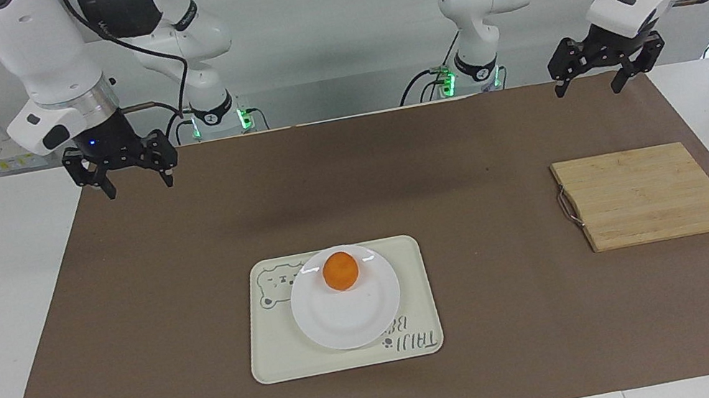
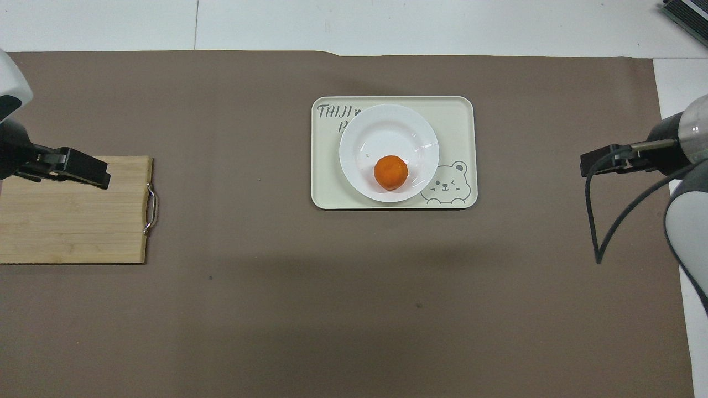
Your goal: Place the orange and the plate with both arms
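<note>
The orange (image 1: pixel 340 271) is sitting in the white plate (image 1: pixel 348 317), and the plate is sitting flat on the bear tray (image 1: pixel 416 297) mid-desk. Both are round, so neither is pointing anywhere. The right hand (image 1: pixel 134 183) and left hand (image 1: pixel 590 86) are hanging up high, empty, fingers apart. The job looks done; nothing is needing a move.

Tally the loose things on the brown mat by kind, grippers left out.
Orange: 1
Plate: 1
Tray: 1
Cutting board: 1
Total: 4
</note>
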You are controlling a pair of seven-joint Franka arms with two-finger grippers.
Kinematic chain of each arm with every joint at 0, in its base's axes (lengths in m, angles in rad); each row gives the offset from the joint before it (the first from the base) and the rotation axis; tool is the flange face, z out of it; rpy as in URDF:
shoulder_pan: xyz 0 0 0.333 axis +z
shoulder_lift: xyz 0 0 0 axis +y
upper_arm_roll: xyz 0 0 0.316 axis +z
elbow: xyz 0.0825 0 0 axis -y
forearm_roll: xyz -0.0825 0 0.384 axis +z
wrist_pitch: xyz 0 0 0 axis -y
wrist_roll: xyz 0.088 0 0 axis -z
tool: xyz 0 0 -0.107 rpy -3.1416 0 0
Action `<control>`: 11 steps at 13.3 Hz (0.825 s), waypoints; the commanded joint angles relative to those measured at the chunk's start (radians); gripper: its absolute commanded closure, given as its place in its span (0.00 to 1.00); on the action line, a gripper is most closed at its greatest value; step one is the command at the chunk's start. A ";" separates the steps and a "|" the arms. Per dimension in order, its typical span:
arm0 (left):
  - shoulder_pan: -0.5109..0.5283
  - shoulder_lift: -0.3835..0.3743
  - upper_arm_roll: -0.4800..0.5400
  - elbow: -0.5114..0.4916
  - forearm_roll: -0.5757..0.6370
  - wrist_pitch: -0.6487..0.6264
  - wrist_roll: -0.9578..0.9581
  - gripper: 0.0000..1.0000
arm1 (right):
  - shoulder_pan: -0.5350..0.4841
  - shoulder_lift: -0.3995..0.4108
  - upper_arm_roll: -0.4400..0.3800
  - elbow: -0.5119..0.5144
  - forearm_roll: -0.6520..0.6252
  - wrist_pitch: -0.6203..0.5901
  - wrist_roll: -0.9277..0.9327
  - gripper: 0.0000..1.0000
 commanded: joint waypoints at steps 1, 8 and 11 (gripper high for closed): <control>0.016 -0.018 -0.012 -0.017 -0.002 -0.009 -0.006 0.00 | -0.001 0.016 0.008 0.027 -0.044 -0.025 0.036 0.00; 0.016 -0.018 -0.012 -0.017 -0.002 -0.009 -0.006 0.00 | -0.008 0.010 0.004 0.030 0.045 -0.069 0.091 0.00; 0.016 -0.018 -0.012 -0.017 -0.002 -0.009 -0.006 0.00 | -0.006 0.007 0.004 0.022 0.049 -0.071 0.095 0.00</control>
